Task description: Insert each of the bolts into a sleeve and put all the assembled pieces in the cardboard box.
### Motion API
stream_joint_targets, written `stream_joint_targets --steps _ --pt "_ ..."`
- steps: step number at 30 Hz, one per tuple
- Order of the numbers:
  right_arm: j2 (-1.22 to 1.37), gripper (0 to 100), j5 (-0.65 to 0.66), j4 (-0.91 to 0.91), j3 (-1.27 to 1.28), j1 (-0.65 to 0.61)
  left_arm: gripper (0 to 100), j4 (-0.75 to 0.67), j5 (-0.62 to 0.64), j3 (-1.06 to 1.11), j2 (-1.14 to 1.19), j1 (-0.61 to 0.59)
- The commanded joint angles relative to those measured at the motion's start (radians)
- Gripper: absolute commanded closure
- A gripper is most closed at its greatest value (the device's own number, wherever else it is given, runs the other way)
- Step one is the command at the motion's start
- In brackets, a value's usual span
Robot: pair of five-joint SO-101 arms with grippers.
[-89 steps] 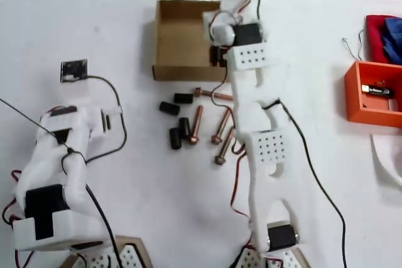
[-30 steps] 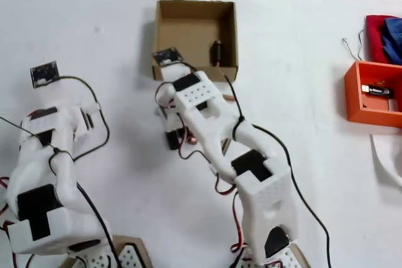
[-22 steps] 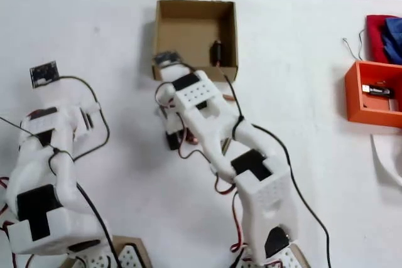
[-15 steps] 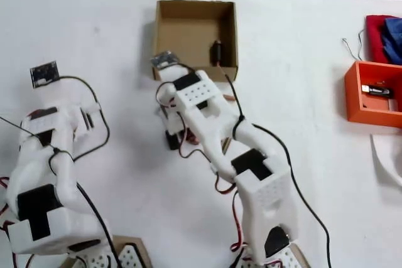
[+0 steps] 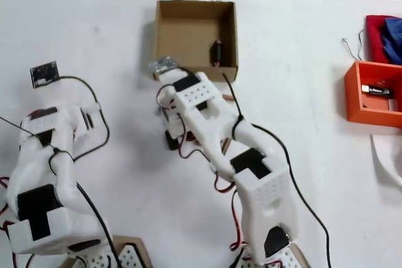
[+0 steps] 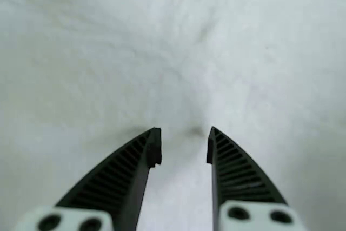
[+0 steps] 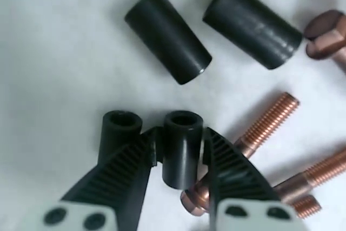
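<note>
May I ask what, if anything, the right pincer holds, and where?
A black sleeve sits within it, flanked at mid-length; actual clamping cannot be told.

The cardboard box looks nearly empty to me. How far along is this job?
Done: one dark piece, seemingly assembled, lies in the cardboard box. In hand: the right tool is closed around an upright black sleeve. Left: three other sleeves and several loose copper bolts lie on the table, none joined yet. The left tool hangs open over bare table.
</note>
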Motion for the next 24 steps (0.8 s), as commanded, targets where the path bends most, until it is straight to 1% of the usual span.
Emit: stream_joint_targets --steps 1,6,18,24 --pt "-0.001 87.2 0.008 0.045 -0.005 0.019 84 0.005 0.002 -0.050 -0.005 -0.008" --pt "-0.002 87.2 0.008 0.079 -0.006 0.021 84 0.005 0.002 -0.050 -0.005 -0.008" --pt "-0.002 87.2 0.008 0.015 -0.014 0.016 84 0.005 0.002 -0.050 -0.005 -0.008" --pt "-0.002 87.2 0.008 0.010 -0.012 0.015 84 0.005 0.002 -0.050 -0.005 -0.008"
